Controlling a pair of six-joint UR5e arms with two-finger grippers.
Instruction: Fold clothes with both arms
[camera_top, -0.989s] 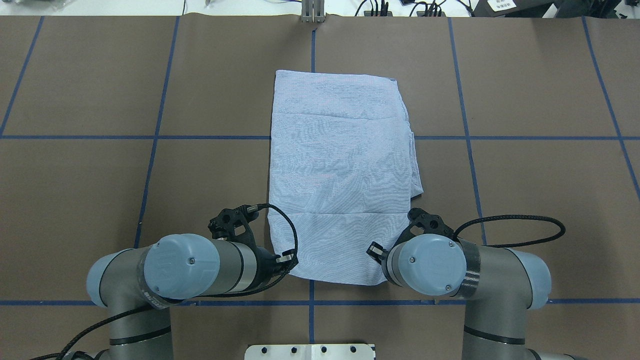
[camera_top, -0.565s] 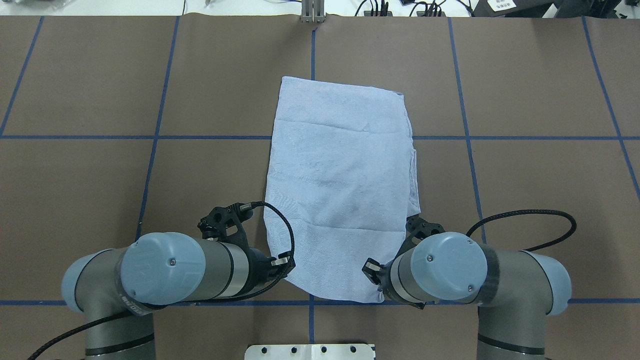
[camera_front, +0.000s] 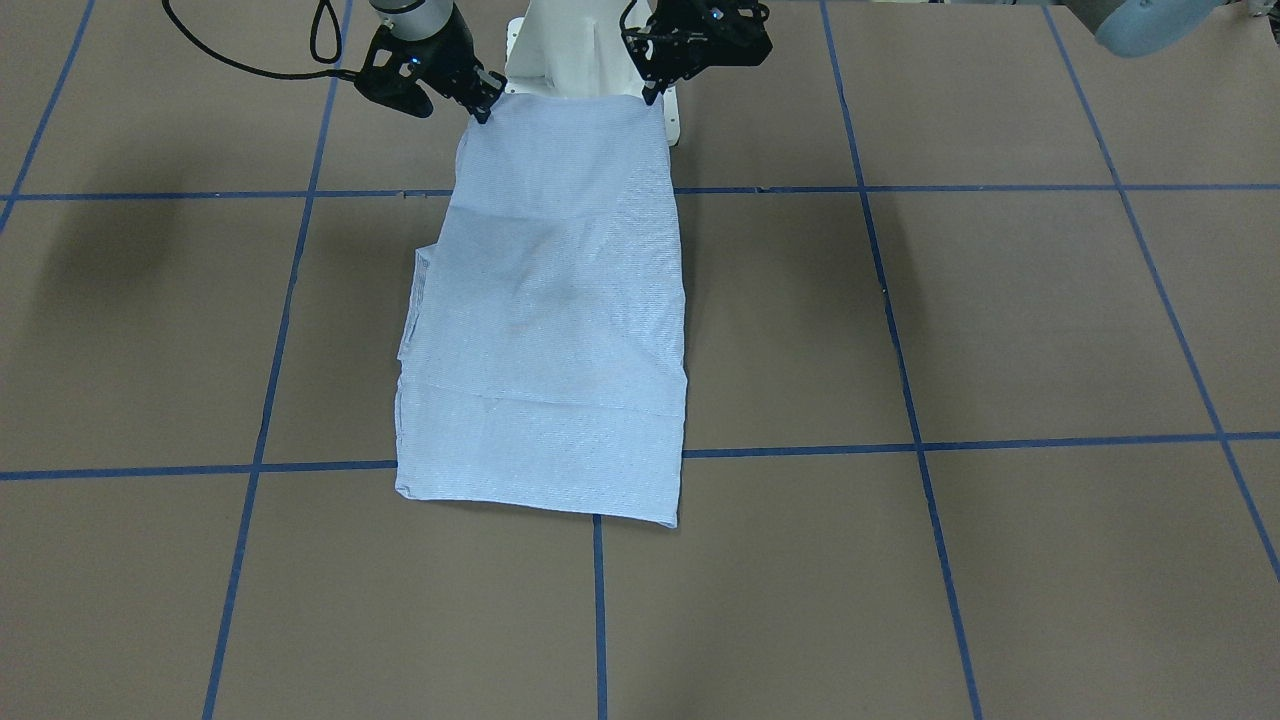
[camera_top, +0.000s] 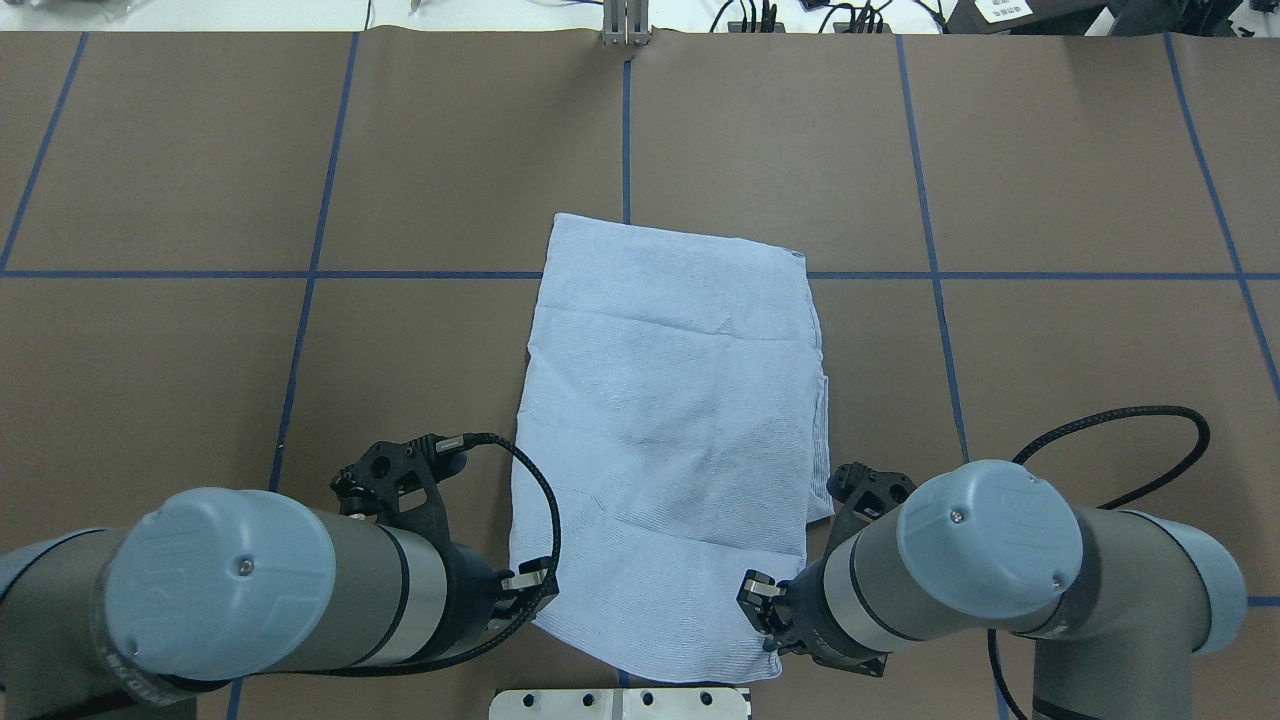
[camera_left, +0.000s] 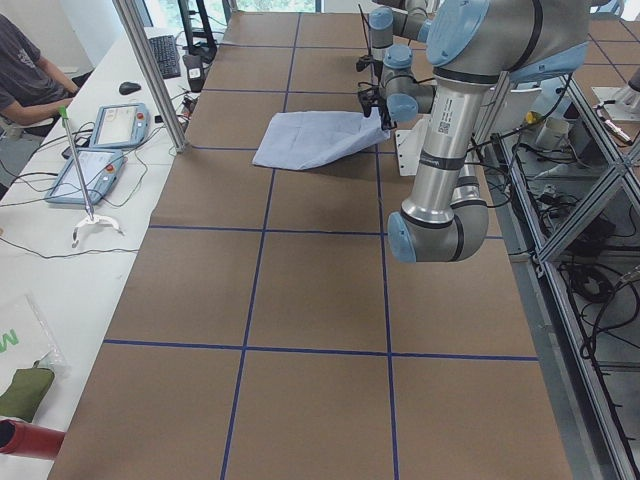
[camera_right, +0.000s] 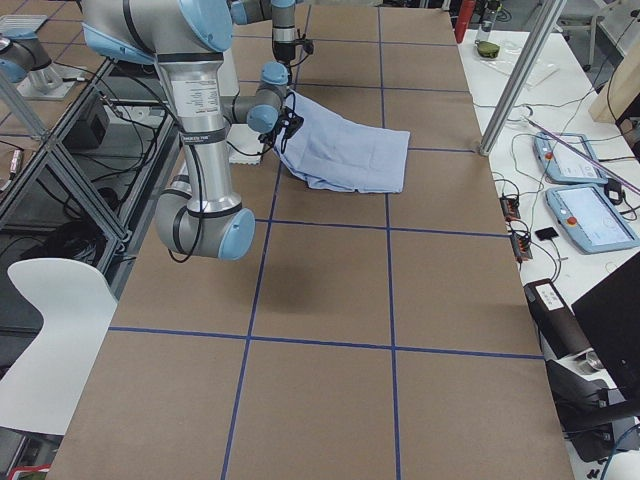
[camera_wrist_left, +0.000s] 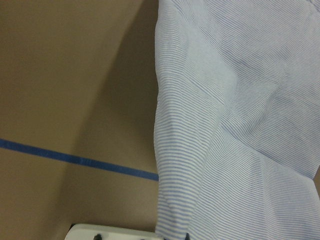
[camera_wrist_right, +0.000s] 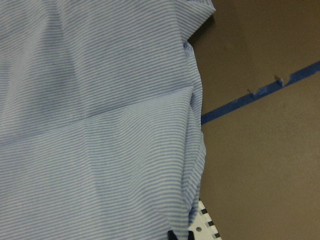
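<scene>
Nearest the robot, we are seeing a white base plate (camera_top: 620, 700) at the table's edge. Just above it, the left gripper (camera_top: 528, 585) and the right gripper (camera_top: 765, 608) are each pinching one near corner of the light blue striped shirt (camera_top: 670, 430), with the fingers closed on the cloth. In the front view, the near hem is stretching taut between the two grippers and hanging raised off the surface.

Compared with a second ago, both grippers are pulling back toward the robot, and the shirt is sliding with them. The near hem was lying short of the closest blue line and is now showing past it, beside the base plate.

Moving outward, the body of the shirt is lying as a narrow folded rectangle on the brown table (camera_top: 200, 350), sloping down from the lifted hem, with a creased layer peeking out along its right side. The far edge is now resting just beyond the crosswise tape line (camera_top: 400, 273), where before it was lying well past it.

We are judging that the cloth is being dragged closer and pulled smooth, likely so that the held hem can next be carried forward for another fold. Farthest away, cables (camera_top: 760, 15) are lining the table's back edge.
</scene>
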